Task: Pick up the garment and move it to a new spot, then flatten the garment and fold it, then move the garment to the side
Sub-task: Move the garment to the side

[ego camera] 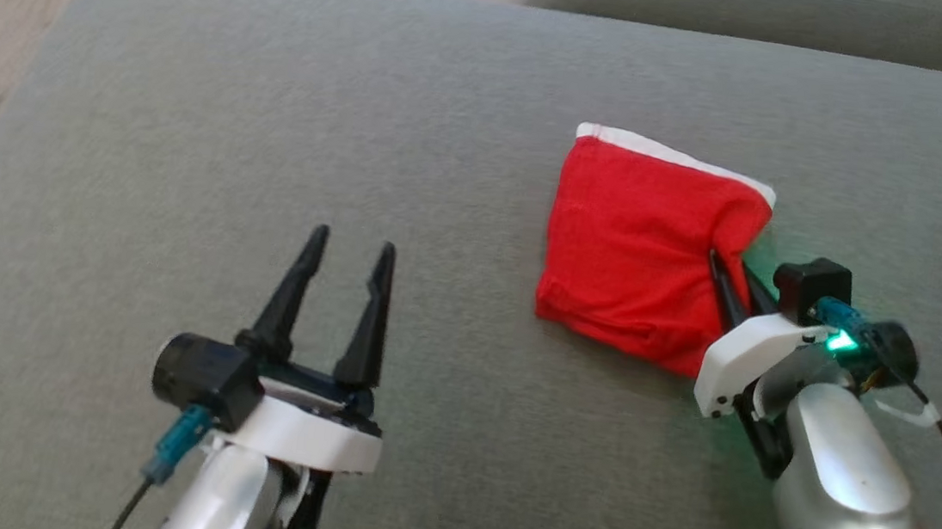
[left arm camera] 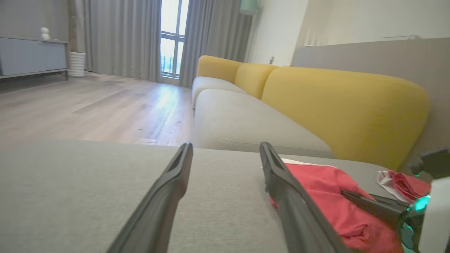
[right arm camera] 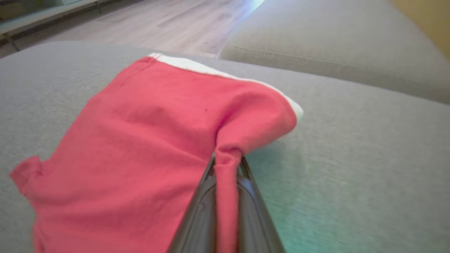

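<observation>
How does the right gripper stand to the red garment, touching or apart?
Touching. The right wrist view shows a fold of the red garment pinched between the closed fingers of the right gripper.

My left gripper (ego camera: 352, 243) hovers at lower left, fingers spread apart and pointing forward. My right gripper (ego camera: 727, 276) angles forward-left off its silver forearm (ego camera: 844, 473), fingers pinched together on a fold of the garment (ego camera: 637, 246).
</observation>
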`<state>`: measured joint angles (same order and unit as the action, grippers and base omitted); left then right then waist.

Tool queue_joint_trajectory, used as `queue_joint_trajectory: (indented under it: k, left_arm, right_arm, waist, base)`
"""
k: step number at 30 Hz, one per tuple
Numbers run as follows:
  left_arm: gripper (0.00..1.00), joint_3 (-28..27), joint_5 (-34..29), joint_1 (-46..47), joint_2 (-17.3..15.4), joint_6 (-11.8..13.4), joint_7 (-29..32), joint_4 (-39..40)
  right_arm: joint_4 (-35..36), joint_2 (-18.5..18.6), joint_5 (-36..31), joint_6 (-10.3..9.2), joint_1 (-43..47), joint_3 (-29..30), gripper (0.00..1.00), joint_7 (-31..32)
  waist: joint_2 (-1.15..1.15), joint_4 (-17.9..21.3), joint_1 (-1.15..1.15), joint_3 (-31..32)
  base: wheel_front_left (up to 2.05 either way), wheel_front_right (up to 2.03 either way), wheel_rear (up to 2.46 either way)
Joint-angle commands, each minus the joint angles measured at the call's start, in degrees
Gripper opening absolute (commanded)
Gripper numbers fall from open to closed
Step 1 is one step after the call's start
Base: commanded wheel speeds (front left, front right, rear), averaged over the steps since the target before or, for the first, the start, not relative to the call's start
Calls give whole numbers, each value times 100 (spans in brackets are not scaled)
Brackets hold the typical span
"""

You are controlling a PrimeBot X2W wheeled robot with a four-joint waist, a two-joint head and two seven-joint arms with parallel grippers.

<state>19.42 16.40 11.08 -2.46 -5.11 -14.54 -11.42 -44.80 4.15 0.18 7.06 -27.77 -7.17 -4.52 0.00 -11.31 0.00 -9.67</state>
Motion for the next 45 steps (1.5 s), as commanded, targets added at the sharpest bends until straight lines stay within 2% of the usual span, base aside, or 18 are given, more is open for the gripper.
queue_joint_trajectory:
  k: [1,4,7,15,19,23,29,38,39,40,45]
  left_arm:
    - [100,-131,-10,76,-42,-19,-46,177]
    - [100,-33,2,98,-42,-6,-46,201]
    - [100,35,-9,135,-42,-4,-46,220]
    - [100,48,-11,279,-42,-1,-46,265]
    - [100,51,-8,396,-42,-19,-46,274]
    - [100,88,24,533,-42,-41,-46,285]
    - [100,143,58,730,-42,-68,-46,271]
    - [100,116,88,904,-42,-98,-46,235]
    - [100,112,96,917,-42,-100,-46,227]
    - [100,102,114,934,-42,-100,-46,211]
    - [100,29,114,921,-42,-103,-46,149]
  right_arm:
    - [221,47,-56,43,-247,-125,0,-40]
    - [452,331,-202,43,-246,-337,0,94]
    - [731,768,-144,43,-264,-568,0,293]
    - [1362,2463,367,43,-322,-1060,0,855]
    - [1433,3275,727,43,-334,-1175,0,1068]
    - [1337,3894,920,43,-360,-1116,0,1165]
    - [1065,4457,1027,43,-393,-963,0,1184]
    - [762,4478,892,43,-507,-542,0,1294]
    - [746,4457,870,43,-505,-497,42,1313]
    - [719,4395,840,43,-509,-366,100,1334]
    - [820,4158,794,43,-533,-43,100,1319]
  waist:
    - [0,182,0,101]
    - [0,405,0,147]
    - [0,630,0,158]
    - [0,1086,0,-101]
    - [0,1172,0,-323]
    - [0,1151,0,-566]
    - [0,1042,0,-934]
    - [0,940,0,-1156]
    - [0,932,0,-1163]
    - [0,924,0,-1163]
    - [0,933,0,-1047]
  base:
    - [0,0,0]
    - [0,0,0]
    - [0,0,0]
    - [0,0,0]
    - [0,0,0]
    - [0,0,0]
    - [0,0,0]
    - [0,0,0]
    - [0,0,0]
    - [0,0,0]
    - [0,0,0]
